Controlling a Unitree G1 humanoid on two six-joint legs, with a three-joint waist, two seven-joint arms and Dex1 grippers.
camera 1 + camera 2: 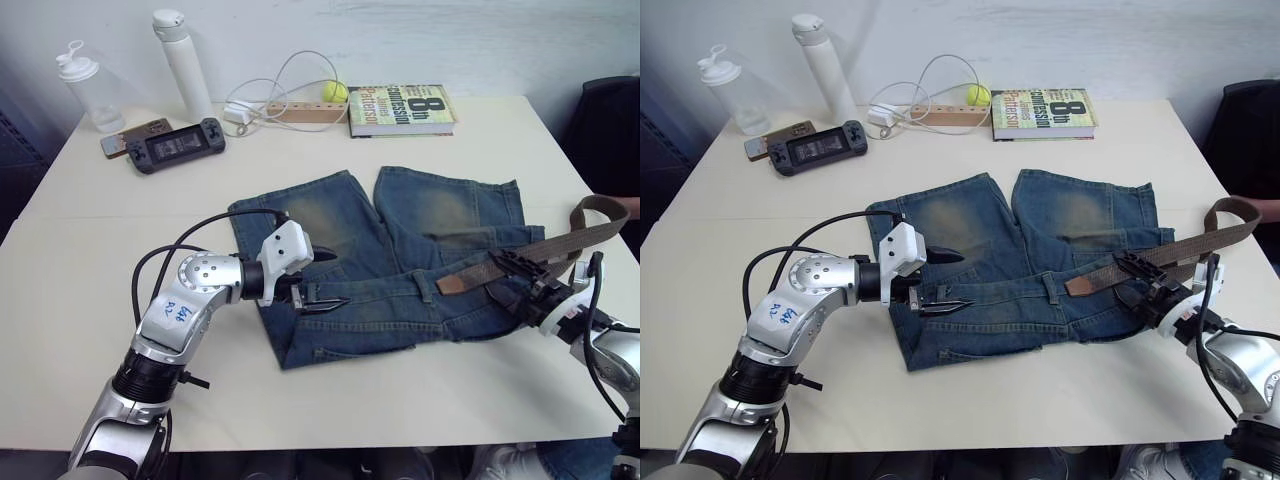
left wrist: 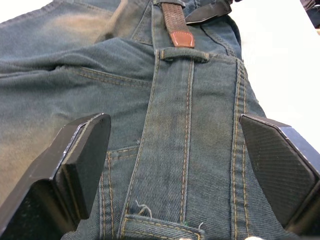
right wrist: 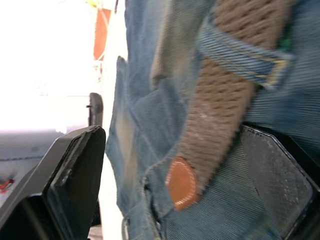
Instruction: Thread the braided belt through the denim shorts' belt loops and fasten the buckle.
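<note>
Denim shorts (image 1: 400,260) flat on table (image 1: 480,150), braided belt (image 1: 520,255) partly threaded from right; left gripper (image 1: 318,280) and right gripper (image 1: 520,280) fingers apart over waistband.

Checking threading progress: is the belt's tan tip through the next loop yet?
Not yet. The braided belt passes one belt loop; its tan tip lies just short of the next one.

Book (image 1: 401,109) at far table edge is showing a large "8th" and "Confession" on its cover (smaller lines unreadable). Left arm's white sticker (image 1: 172,312) is carrying handwriting, not legible.
</note>
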